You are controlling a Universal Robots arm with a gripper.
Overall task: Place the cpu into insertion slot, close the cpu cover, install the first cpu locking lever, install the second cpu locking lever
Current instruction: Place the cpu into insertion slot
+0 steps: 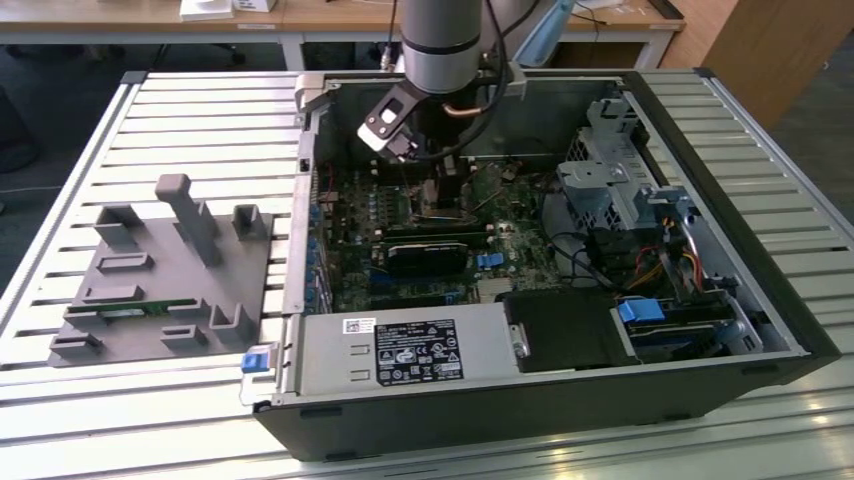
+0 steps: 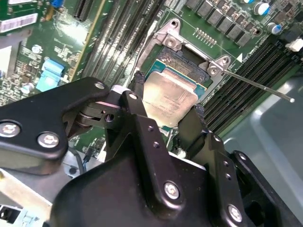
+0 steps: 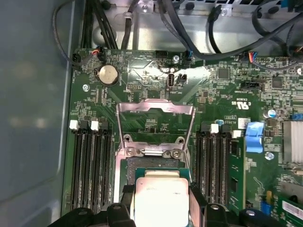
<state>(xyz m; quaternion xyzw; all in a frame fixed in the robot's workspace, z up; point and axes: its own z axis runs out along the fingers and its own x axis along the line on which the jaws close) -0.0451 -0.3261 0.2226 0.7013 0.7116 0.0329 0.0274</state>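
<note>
Over the green motherboard [image 3: 142, 71], the claw [image 2: 168, 94] is closed on the flat silvery-tan cpu [image 2: 171, 98].

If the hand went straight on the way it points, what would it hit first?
Probably the insertion slot: the hand holds the cpu over it, with the cpu cover open, though depth is unclear.

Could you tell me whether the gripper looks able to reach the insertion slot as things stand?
Probably yes: the cpu cover is swung back off the insertion slot, and the gripper holds the cpu right at it.
</note>
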